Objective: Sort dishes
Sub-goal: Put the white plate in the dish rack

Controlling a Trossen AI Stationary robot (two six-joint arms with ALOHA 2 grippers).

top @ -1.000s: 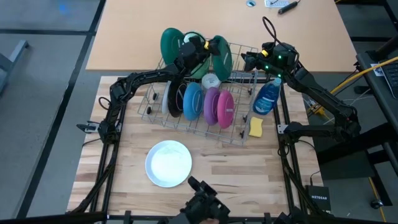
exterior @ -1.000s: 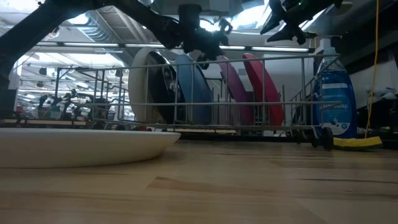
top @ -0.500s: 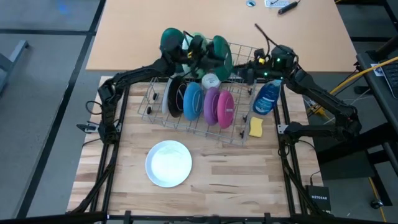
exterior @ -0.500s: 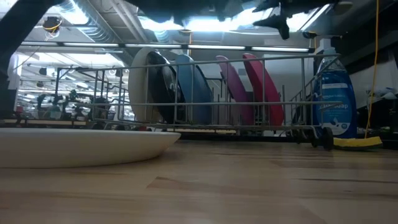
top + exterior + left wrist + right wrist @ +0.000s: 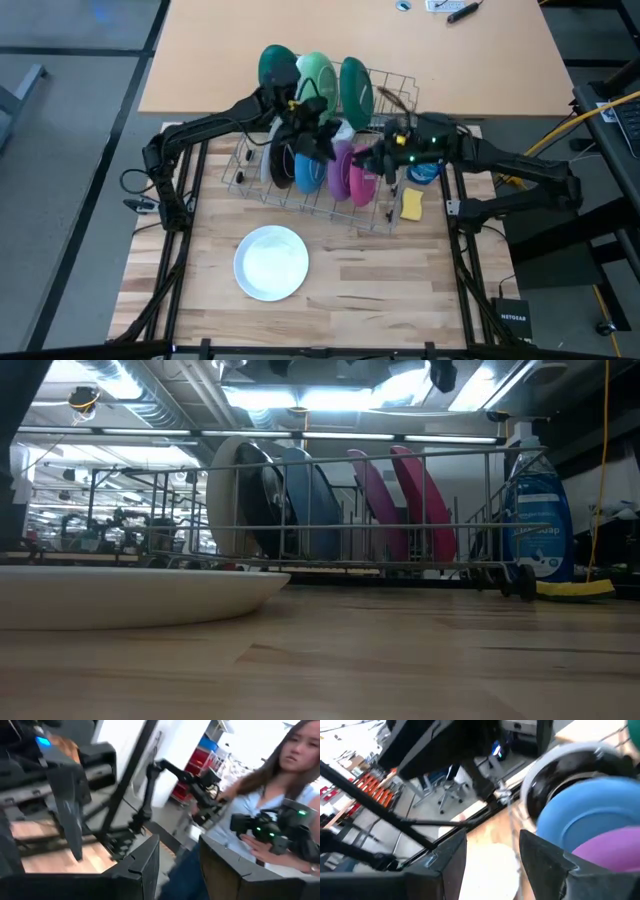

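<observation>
The small plates [image 5: 335, 165] stand upright in the rack [image 5: 385, 215] at the table's far edge, with a white plate [image 5: 271, 262] alone near its front edge. Within the last second both arms have swung in over the rack: the left gripper [image 5: 318, 140], fingers apart and empty, above the blue plate [image 5: 308, 163]; the right gripper [image 5: 372, 160], also open and empty, beside the pink one [image 5: 362, 178]. No pick from the rack looks imminent.

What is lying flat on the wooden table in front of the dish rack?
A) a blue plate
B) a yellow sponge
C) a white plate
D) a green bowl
C: the white plate lies flat on the table by itself, in front of the dish rack, where the colored dishes stand on edge.
</observation>
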